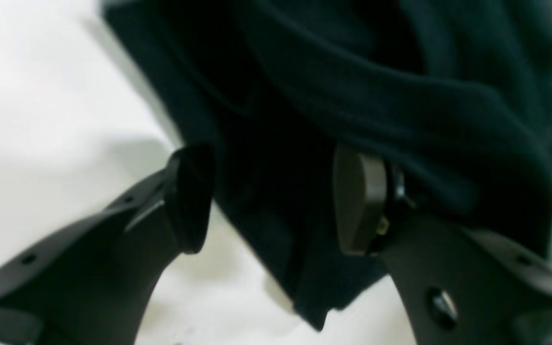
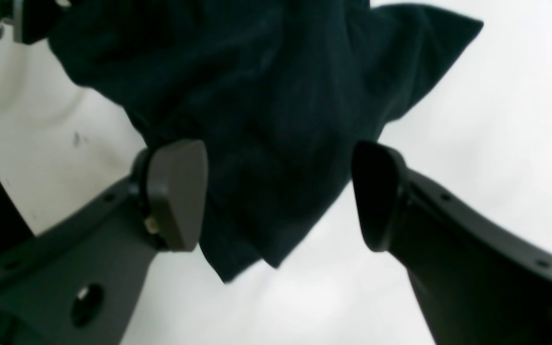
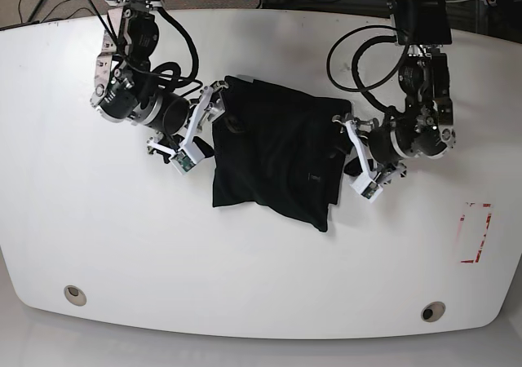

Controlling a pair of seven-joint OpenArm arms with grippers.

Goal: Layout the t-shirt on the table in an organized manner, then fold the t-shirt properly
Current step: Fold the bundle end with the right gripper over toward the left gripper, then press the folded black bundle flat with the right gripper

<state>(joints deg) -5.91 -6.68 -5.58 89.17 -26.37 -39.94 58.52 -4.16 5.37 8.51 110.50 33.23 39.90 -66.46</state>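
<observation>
The dark, near-black cotton t-shirt (image 3: 276, 149) is lying in the middle of the glossy white tabletop (image 3: 245, 285), already folded into a compact, slightly skewed rectangle, so the folding is looking largely done. What is remaining, by my reading, is squaring the loose edges at 5 o'clock, or simply backing away. The left gripper (image 1: 271, 199) is sitting at the shirt's 3 o'clock edge with jaws spread apart, cloth lying between them but not pinched. The right gripper (image 2: 281, 196) is standing at the 9 o'clock edge, jaws likewise wide, clamping nothing. A small pale tag is showing on the fabric, too tiny to read; a red-outlined rectangle mark (image 3: 475, 233) at 4 o'clock is carrying no legible writing
</observation>
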